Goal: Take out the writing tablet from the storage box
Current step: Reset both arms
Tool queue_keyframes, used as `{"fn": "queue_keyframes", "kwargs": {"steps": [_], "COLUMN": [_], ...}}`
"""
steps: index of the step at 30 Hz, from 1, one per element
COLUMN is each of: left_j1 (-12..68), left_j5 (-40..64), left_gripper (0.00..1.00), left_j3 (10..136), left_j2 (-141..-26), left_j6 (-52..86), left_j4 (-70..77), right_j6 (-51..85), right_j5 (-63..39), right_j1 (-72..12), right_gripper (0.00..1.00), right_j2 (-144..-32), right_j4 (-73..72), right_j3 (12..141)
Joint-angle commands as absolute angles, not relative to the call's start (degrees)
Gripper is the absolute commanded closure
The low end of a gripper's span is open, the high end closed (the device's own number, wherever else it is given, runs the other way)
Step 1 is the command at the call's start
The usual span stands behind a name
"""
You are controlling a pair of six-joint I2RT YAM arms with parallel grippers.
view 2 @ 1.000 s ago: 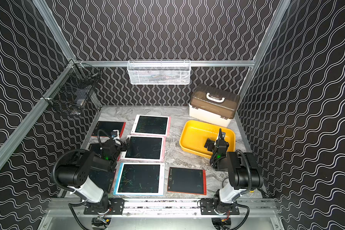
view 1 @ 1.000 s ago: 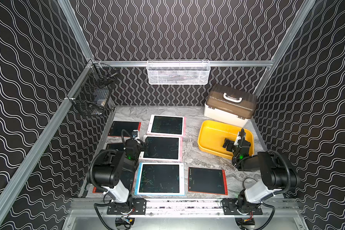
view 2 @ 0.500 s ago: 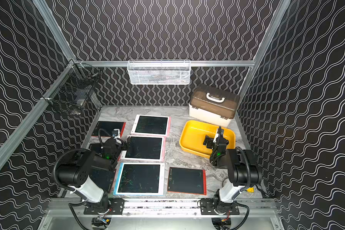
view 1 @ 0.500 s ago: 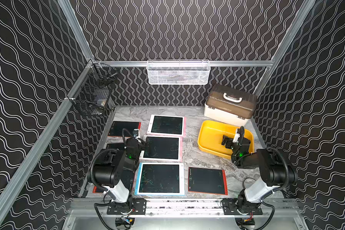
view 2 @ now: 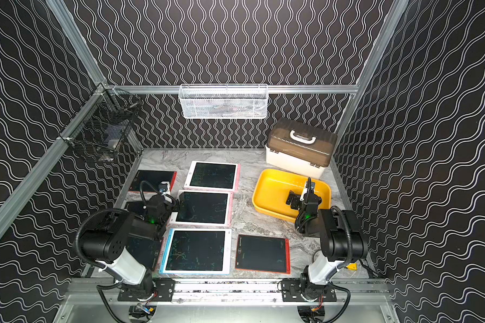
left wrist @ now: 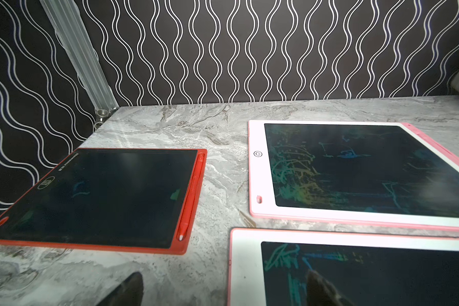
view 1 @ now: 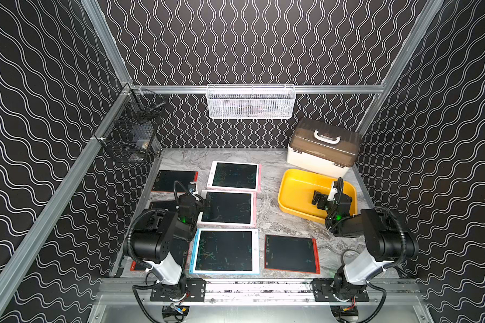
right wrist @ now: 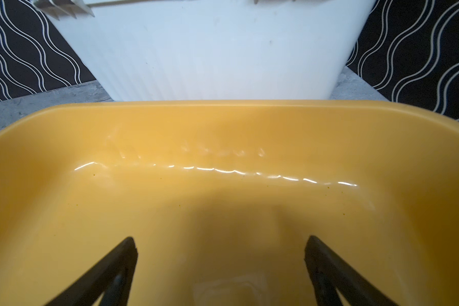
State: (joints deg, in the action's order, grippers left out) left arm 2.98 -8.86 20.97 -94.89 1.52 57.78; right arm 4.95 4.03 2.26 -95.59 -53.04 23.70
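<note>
**Tablets flat on the marble, yellow tub showing bare floor**

Inside the storage box (view 1: 297, 193) (view 2: 269, 193) (right wrist: 223, 127): glossy yellow floor and walls, a line of glare, a soft shadow. Low over its near half, the right gripper (view 1: 321, 200) (view 2: 293, 200) (right wrist: 220, 239), jaws spread wide, gripping nothing. Right behind the far rim, the cream case (view 1: 319, 159) (right wrist: 223, 53), brown lid down, white handle on top. Touching the rim or just apart: impossible to tell.

On the back rail, a white mesh basket (view 1: 249, 105), contents too faint to name. On the left rail, a black wire basket (view 1: 132, 134) with a small grey thing inside.

Writing tablets (view 1: 227, 208) all outside the box, flat on the marble table (view 1: 272, 223):
- Nearest the box, at the front, a red-framed tablet (view 1: 290, 253).
- Beside that, a blue-framed tablet (view 1: 224, 250).
- Behind that, the middle pink tablet (left wrist: 355, 273), then the far pink tablet (view 1: 234, 176) (left wrist: 355, 169).
- Far left, a second red-framed tablet (view 1: 174, 180) (left wrist: 98, 196), red stylus (left wrist: 192, 196) lying along its edge.
- Under the left arm, another red-edged tablet (view 1: 183, 253), mostly hidden.

Left gripper (view 1: 203, 202) (left wrist: 224, 275) wide open too, holding nothing, straddling the middle pink tablet's left edge.

Narrow gaps between neighbouring tablets. A broader strip of bare marble between the box and the pink column. More open marble along the back wall and just in front of the box. Right side of the box close to the frame rail.
</note>
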Motion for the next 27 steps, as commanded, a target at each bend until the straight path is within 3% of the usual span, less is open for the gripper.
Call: {"fn": "queue_keyframes", "kwargs": {"steps": [1,27], "left_j1": [3.32,3.87], "left_j5": [-9.69,-10.28], "left_gripper": [0.01,0.01], "left_j3": [21.02,21.11], "left_j2": [-94.46,-94.62], "left_j6": [0.09,-0.19], "left_j4": [58.84,59.09], "right_j6": [4.81,4.75], "right_j5": [4.35,4.38], "right_j1": [2.24,2.2], "right_gripper": [0.01,0.0], "right_j2": [-95.3,-95.38], "right_j4": [-54.4,-54.76], "right_j3": [23.64,23.64]}}
